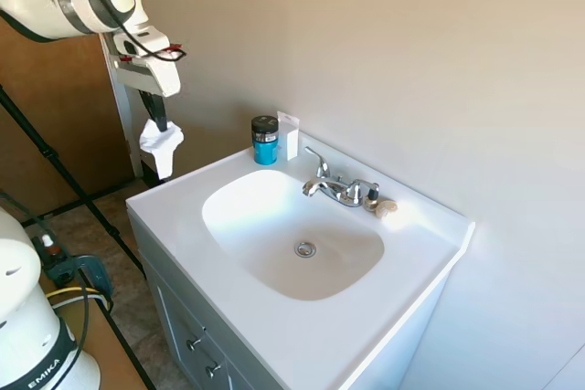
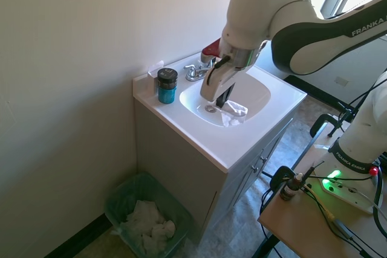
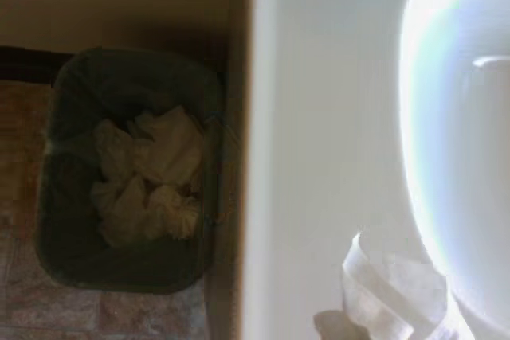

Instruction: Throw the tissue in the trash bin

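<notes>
A crumpled white tissue (image 1: pixel 161 145) hangs from my gripper (image 1: pixel 158 127), whose dark fingers are shut on its top. The gripper holds it in the air above the left end of the white vanity top (image 1: pixel 183 203). From the other side the tissue (image 2: pixel 234 111) dangles below the gripper (image 2: pixel 225 96), over the counter. The wrist view shows the tissue (image 3: pixel 394 292) low in the picture. The green trash bin (image 2: pixel 130 188) stands on the floor beside the cabinet and holds several crumpled white papers; it also shows in the wrist view, the trash bin (image 3: pixel 80 260) lying past the counter's edge.
A blue jar with a black lid (image 1: pixel 265 140) stands at the back of the counter. A chrome faucet (image 1: pixel 334 187) sits behind the sink basin (image 1: pixel 274 262), with a small tan lump (image 1: pixel 383 207) beside it. The wall runs close behind the bin.
</notes>
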Motion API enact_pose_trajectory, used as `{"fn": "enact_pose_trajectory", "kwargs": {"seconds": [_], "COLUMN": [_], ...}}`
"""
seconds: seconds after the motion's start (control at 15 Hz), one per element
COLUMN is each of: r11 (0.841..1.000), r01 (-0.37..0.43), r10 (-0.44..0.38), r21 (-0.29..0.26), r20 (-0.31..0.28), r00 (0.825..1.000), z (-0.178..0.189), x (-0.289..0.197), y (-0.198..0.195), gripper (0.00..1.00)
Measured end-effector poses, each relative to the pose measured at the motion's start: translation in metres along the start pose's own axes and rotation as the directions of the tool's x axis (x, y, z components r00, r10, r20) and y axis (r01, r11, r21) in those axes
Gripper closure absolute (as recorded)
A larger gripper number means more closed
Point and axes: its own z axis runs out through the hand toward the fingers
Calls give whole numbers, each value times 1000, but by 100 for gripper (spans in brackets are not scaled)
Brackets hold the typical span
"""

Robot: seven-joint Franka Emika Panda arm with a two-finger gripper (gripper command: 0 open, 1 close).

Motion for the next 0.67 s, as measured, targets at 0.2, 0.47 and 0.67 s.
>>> {"fn": "enact_pose_trajectory", "kwargs": {"seconds": [0.2,0.47,0.67], "r11": [999,997,996], "r01": [44,81,89], "r10": [-44,-81,-89], "r21": [5,4,-14], "r20": [-6,17,31], "r00": [999,997,996], "z": [23,62,96], "x": [-30,-60,-68], "y": [-53,-116,-150], "gripper": [100,100,100]}}
